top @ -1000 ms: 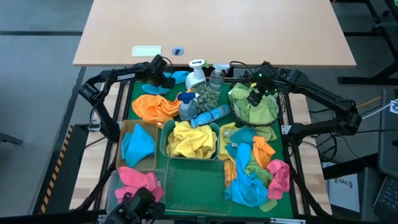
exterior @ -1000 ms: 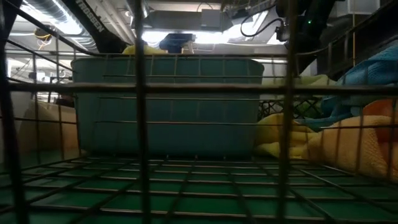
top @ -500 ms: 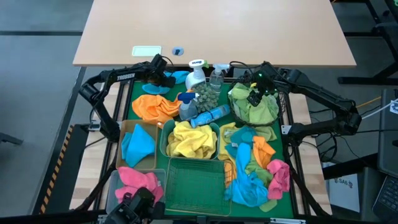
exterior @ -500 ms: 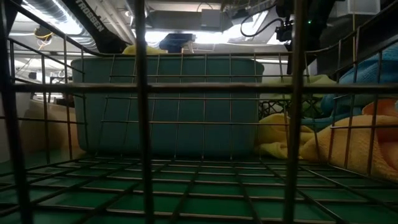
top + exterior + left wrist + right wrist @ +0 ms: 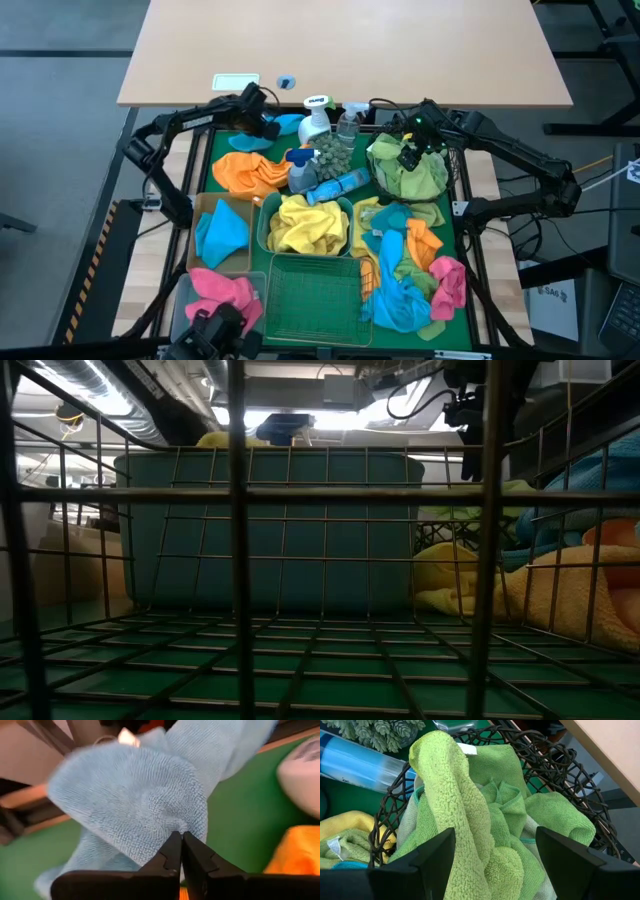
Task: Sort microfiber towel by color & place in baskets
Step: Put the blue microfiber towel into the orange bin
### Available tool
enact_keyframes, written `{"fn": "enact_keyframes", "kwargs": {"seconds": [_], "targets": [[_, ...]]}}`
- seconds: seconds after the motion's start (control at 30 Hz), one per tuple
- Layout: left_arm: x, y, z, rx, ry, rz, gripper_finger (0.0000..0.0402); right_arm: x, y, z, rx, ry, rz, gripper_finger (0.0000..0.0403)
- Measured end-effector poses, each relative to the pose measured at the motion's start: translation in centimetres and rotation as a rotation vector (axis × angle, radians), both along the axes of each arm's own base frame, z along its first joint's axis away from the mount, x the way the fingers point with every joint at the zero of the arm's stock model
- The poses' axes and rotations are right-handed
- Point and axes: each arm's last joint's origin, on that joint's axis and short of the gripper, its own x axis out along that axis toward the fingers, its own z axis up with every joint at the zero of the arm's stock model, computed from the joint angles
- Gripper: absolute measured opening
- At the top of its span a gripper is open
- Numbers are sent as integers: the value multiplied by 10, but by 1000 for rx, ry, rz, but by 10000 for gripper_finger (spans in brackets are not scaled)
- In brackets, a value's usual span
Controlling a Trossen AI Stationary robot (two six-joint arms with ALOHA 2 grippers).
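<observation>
a: left gripper point(image 5: 181, 851) clenched on the blue towel point(image 5: 135, 800), a fold pinched right between its jaws, at the table's far edge.

b: soft and floppy, so it'll drape and could drag. a pinch at the bunched middle looks best.

a: right gripper point(image 5: 492, 865) gapes wide above the green towels point(image 5: 485, 820) in the black basket point(image 5: 555, 775).

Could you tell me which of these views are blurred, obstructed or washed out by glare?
Low view: green wire basket bars block the foreground, ceiling lights glare above. Left wrist view: light blue towel soft, its far parts blurred. Right wrist and high views: sharp, evenly lit.
</observation>
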Motion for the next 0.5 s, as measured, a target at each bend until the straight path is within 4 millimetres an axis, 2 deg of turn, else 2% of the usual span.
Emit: {"fn": "enact_keyframes", "kwargs": {"seconds": [0.1, 0.27, 0.5], "targets": [[-2, -6, 26, 29, -14, -14, 1, 0, 0, 0, 0, 0, 0, 276], [-9, -23, 84, 105, -62, -43, 1, 0, 0, 0, 0, 0, 0, 276], [-31, -68, 184, 276, -144, -67, 0, 0, 0, 0, 0, 0, 0, 276]]}}
